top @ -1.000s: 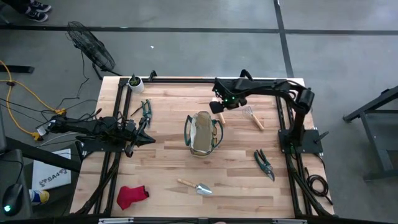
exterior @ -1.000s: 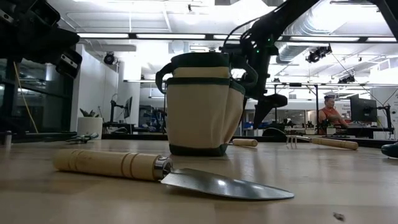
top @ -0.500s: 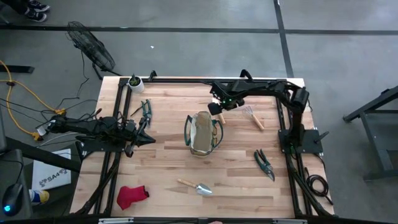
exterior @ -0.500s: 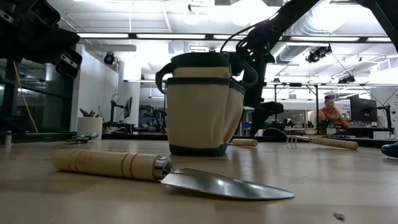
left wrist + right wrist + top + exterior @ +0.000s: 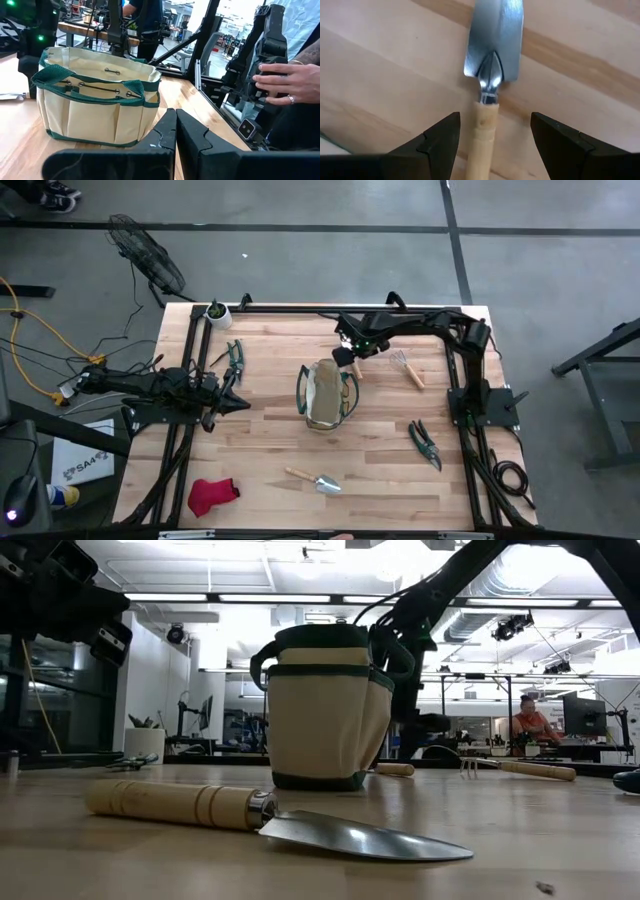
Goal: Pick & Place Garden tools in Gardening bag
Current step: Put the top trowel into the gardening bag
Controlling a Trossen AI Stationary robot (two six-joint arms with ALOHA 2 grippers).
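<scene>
The tan gardening bag [image 5: 325, 393] with green trim stands upright mid-table. Just behind it lies a wood-handled trowel [image 5: 492, 60], flat on the boards. My right gripper [image 5: 492, 122] hangs open over it, pointing down, a finger on each side of the handle [image 5: 484, 127] without touching. It also shows in the high view [image 5: 346, 356] and the low view [image 5: 418, 726]. My left gripper [image 5: 175, 135] is shut and empty at the table's left [image 5: 236, 402], aimed at the bag [image 5: 95, 102].
A second trowel [image 5: 313, 480] lies near the front edge, a red glove [image 5: 212, 494] front left, and a wood-handled fork [image 5: 408, 368] right of the bag. Shears lie right [image 5: 425, 443] and far left [image 5: 233, 360]. A white pot [image 5: 217, 311] stands in the far-left corner. A person's hand [image 5: 280, 82] shows beyond the table.
My right gripper has sunk toward the trowel behind the bag and stays open. Nothing on the table has moved.
</scene>
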